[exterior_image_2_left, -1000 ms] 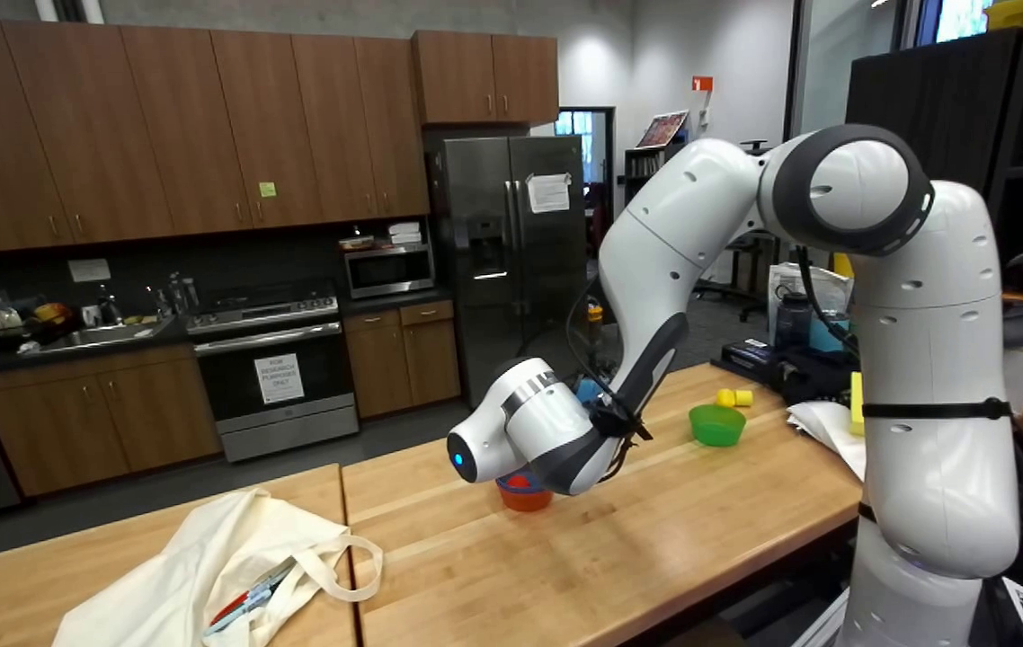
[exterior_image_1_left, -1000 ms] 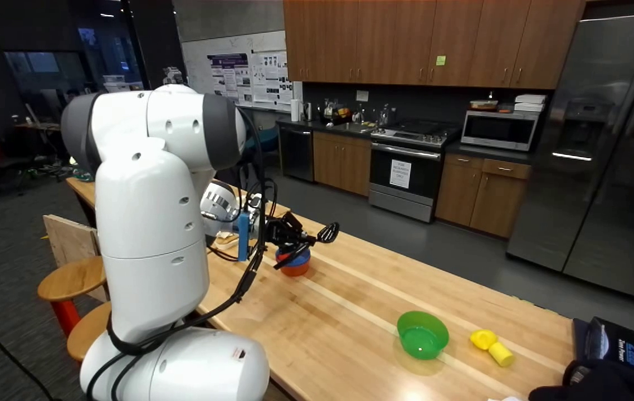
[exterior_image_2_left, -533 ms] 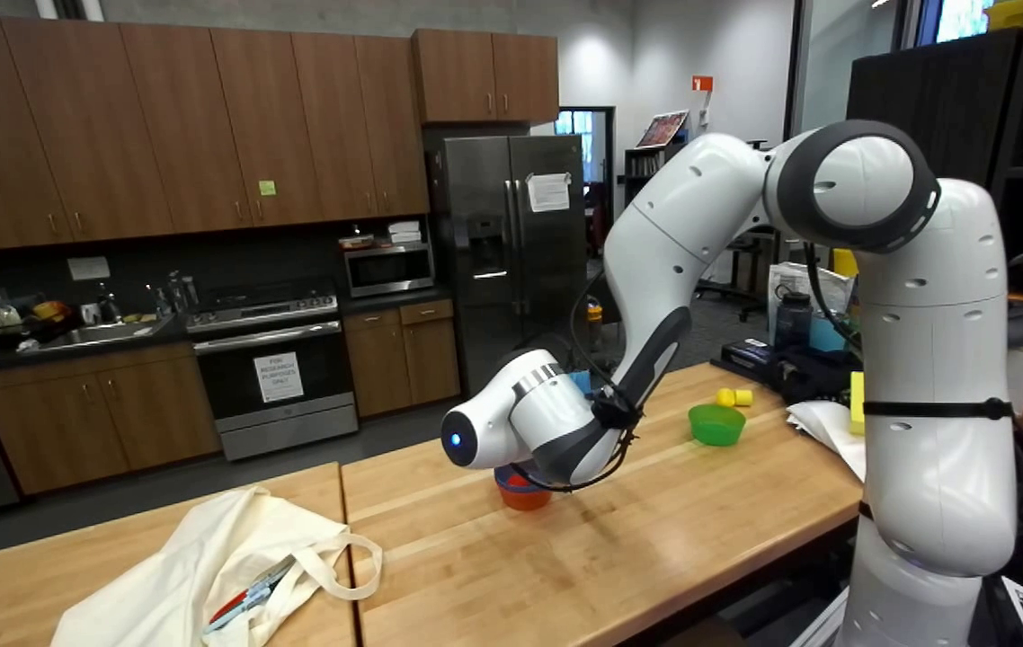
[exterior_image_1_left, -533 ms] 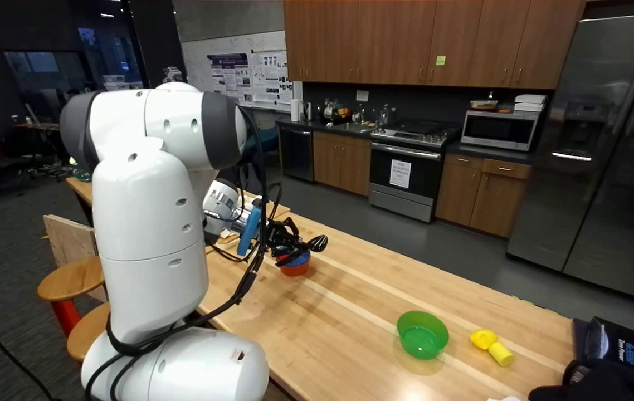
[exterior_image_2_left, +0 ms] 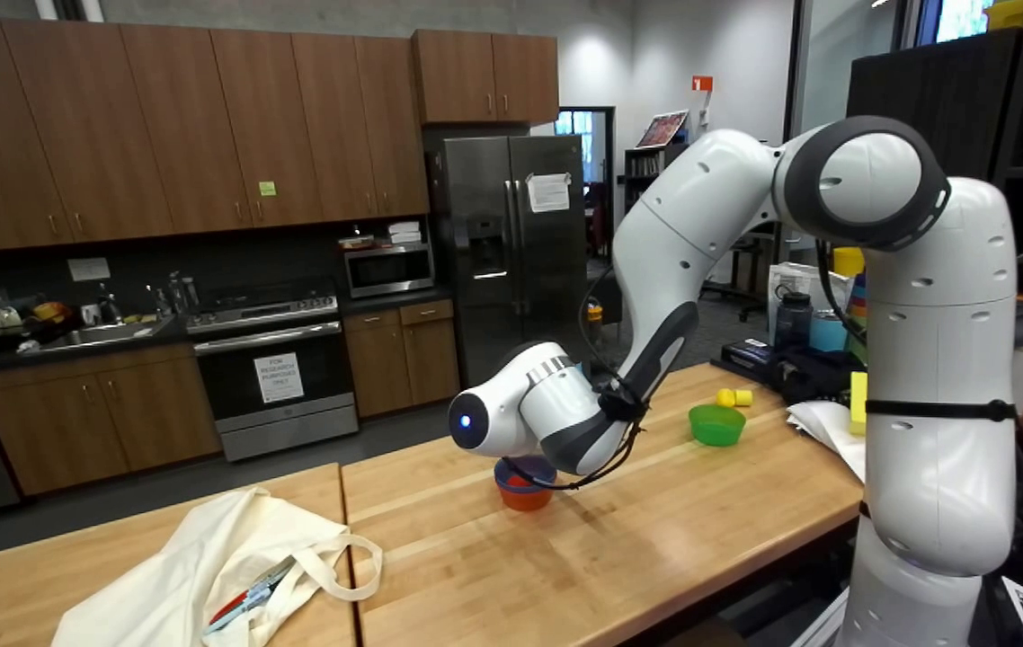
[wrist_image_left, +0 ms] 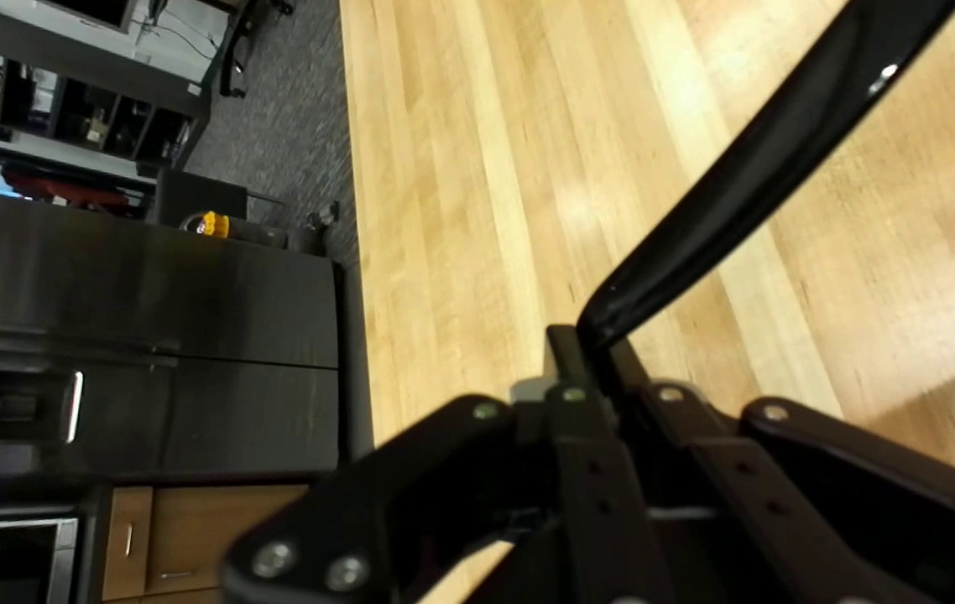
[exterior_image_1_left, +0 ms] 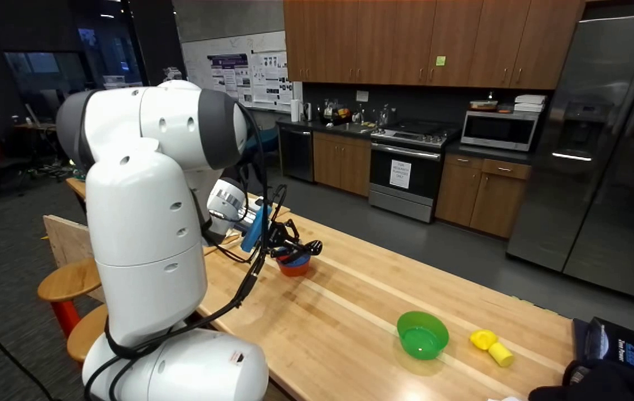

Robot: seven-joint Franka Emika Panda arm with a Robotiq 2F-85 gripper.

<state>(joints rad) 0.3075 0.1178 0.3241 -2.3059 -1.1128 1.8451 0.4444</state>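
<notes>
Easiest thing to read here is the sheet [exterior_image_2_left: 279,378] on the oven [exterior_image_2_left: 323,373] door: FOR RESEARCH PURPOSES ONLY. There's also a black box [exterior_image_1_left: 623,342] at the end of the tabletop [exterior_image_1_left: 350,301] with what reads as "Power" on it, but I can't make out the word in front. The posters [exterior_image_1_left: 269,77], the lime sticky note [exterior_image_2_left: 267,189] and the paper [exterior_image_2_left: 549,192] on the fridge [exterior_image_2_left: 480,184] are all too small to read.

The hand [wrist_image_left: 597,342] has its fingers [wrist_image_left: 593,478] together, pinched on a black utensil [wrist_image_left: 753,172] that slants off to the upper right of the wrist view. In an exterior view it overlaps the red bowl [exterior_image_1_left: 294,270] with the blue rim; can't tell if it's touching or just above.

Edges: the tabletop's long far edge runs left of the fingers in the wrist view, so the hand's inside it. A seam [exterior_image_2_left: 345,503] splits two tabletops, with a cream tote [exterior_image_2_left: 170,575] mostly across it from the red bowl. Room-wise, a long run of planks lies between the red bowl and the green bowl [exterior_image_1_left: 419,320], which has a yellow thing [exterior_image_1_left: 501,353] near it.
</notes>
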